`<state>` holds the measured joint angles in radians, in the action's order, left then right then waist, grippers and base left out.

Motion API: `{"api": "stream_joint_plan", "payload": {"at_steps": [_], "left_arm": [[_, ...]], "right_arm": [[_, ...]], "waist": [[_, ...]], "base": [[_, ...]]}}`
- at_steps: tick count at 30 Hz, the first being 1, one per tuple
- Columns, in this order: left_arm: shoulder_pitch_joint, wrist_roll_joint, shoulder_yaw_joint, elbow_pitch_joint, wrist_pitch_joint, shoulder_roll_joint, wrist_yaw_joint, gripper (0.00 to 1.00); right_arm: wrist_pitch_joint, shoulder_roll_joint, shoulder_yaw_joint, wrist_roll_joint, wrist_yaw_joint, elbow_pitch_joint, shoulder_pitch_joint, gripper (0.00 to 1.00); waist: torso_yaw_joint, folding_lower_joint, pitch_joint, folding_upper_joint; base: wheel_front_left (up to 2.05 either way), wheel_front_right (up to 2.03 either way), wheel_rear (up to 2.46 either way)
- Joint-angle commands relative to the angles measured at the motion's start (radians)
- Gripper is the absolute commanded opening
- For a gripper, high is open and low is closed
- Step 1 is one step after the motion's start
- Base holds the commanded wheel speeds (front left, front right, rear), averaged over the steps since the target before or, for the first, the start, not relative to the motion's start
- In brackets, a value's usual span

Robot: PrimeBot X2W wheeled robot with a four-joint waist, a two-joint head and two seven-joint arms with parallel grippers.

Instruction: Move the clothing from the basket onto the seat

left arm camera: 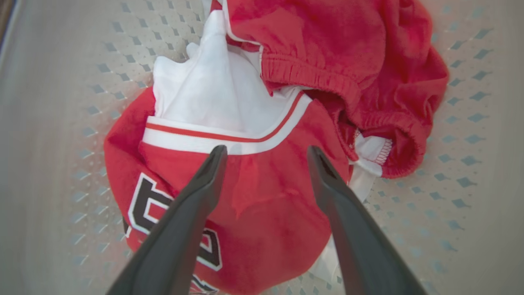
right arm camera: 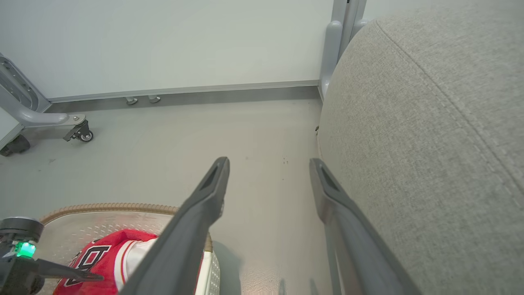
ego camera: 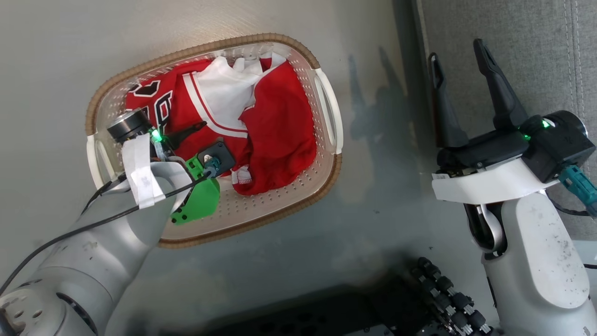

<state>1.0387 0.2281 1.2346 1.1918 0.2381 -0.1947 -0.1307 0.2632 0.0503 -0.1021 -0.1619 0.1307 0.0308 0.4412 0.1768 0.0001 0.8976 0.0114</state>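
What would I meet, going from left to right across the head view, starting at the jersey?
Jersey → plain red garment → basket handle → bare floor → right hand.

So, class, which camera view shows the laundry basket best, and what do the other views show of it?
The head view: nearly the whole basket shows from above, with brown rim and both handles. The left wrist view gives its perforated floor around the clothing; the right wrist view catches one corner of rim.
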Motion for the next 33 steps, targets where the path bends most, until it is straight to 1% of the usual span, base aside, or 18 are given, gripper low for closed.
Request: {"api": "stream_joint_plan", "payload": {"at_steps": [1,10,14,18,24,33], "left_arm": [[0.023,0.001,0.008,0.011,-0.008,-0.005,0.001,1.0],[0.046,0.014,0.033,0.062,-0.094,-0.025,0.001,1.0],[0.056,0.0,0.038,0.072,-0.122,-0.029,0.001,1.0],[0.073,0.004,0.038,0.081,-0.133,-0.04,0.002,1.0],[0.086,0.01,0.037,0.089,-0.141,-0.058,0.026,1.0],[0.083,0.012,0.039,0.093,-0.157,-0.065,0.03,1.0]], "right_arm": [[0.002,0.0,-0.005,-0.009,0.0,0.0,0.009,1.0],[0.002,0.001,-0.027,-0.03,0.0,0.002,0.029,1.0],[0.002,0.001,-0.031,-0.034,0.0,0.005,0.04,1.0],[0.002,0.001,-0.036,-0.04,0.0,0.006,0.046,1.0],[0.002,0.001,-0.052,-0.059,0.0,0.012,0.049,1.0],[0.002,0.001,-0.044,-0.055,0.0,0.017,0.062,1.0]], "waist": [[0.017,-0.0001,0.024,-0.0114],[0.043,-0.0001,0.068,-0.0114],[0.053,-0.0001,0.088,-0.0114],[0.064,-0.0001,0.108,-0.0114],[0.085,-0.0001,0.138,-0.0114],[0.094,-0.0001,0.175,-0.0114]], "base": [[0.0,0.0,0.0],[0.0,0.0,0.0],[0.0,0.0,0.0],[0.0,0.0,0.0],[0.0,0.0,0.0],[0.0,0.0,0.0]]}}
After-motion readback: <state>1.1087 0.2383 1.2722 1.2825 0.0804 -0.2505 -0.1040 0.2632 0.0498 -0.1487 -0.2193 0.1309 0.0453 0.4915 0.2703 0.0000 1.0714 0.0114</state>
